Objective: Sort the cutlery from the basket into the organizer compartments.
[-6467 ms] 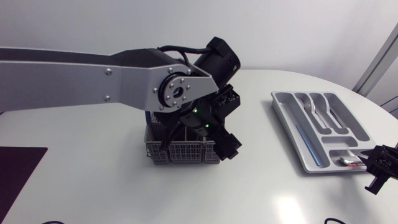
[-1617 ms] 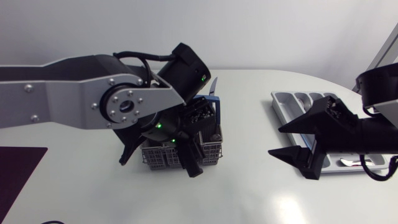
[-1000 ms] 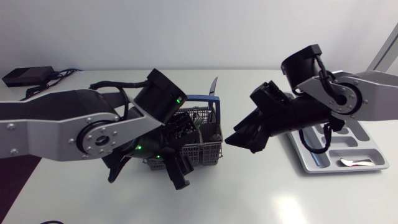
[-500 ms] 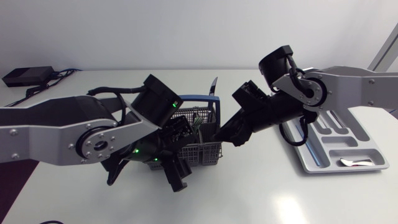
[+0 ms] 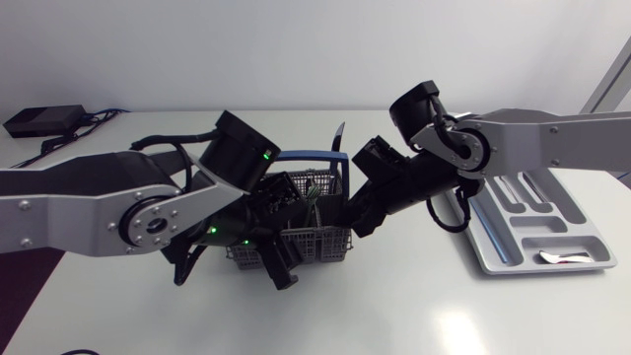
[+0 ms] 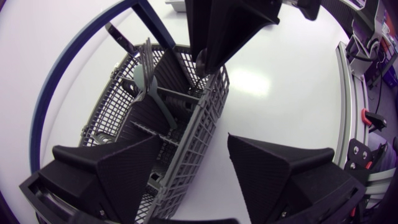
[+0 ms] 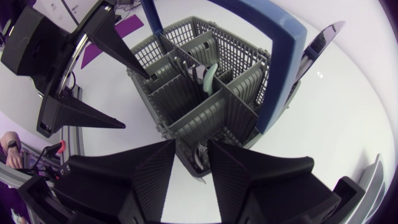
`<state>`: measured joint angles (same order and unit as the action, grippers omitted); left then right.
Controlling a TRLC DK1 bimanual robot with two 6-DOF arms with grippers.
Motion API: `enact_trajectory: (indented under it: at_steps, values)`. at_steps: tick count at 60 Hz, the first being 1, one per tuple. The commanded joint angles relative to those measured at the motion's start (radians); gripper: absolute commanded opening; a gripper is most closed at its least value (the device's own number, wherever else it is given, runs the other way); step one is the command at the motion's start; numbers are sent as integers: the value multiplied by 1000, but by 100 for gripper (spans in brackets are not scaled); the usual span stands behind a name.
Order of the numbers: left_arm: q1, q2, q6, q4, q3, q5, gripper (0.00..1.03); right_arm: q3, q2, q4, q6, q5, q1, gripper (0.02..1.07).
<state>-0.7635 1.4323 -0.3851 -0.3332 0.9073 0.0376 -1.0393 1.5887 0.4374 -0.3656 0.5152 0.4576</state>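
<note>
Left gripper (image 6: 194, 142) released, fingers wide apart, straddling the near wall of the grey mesh basket (image 5: 317, 243): one finger over the inside, one outside over the table (image 5: 444, 316). Basket holds cutlery (image 7: 208, 78) upright in its compartments. Right gripper (image 7: 191, 144) low over the basket's right-end compartment; can't tell if it grips anything. Knife blade (image 5: 338, 136) sticks up by the blue handle (image 5: 311, 156). Organizer (image 5: 490, 247) well apart to the right, spoon (image 5: 554, 256) in its near compartment.

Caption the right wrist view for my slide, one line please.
Right gripper open above the grey cutlery basket corner, left gripper open at its near side.
</note>
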Motion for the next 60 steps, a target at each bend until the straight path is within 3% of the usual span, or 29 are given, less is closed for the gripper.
enact_trajectory:
  at_steps: [1, 6, 23, 48, 60]
  values:
    - [15, 4, 18, 16, -31, -15, 79, -18, 31, -5, 19, -9, 13, 29]
    - [16, 7, 22, 17, -31, -19, 79, -21, 40, -5, 19, -18, 16, 19]
    - [20, 19, 29, 26, -31, -19, 79, -30, 20, 17, 25, -29, 24, 10]
    - [23, 43, 32, 40, -30, -19, 84, -57, -44, 63, 40, -93, 61, 8]
    - [16, 51, 32, 54, -28, -19, 84, -133, -62, 158, 47, -103, 67, 8]
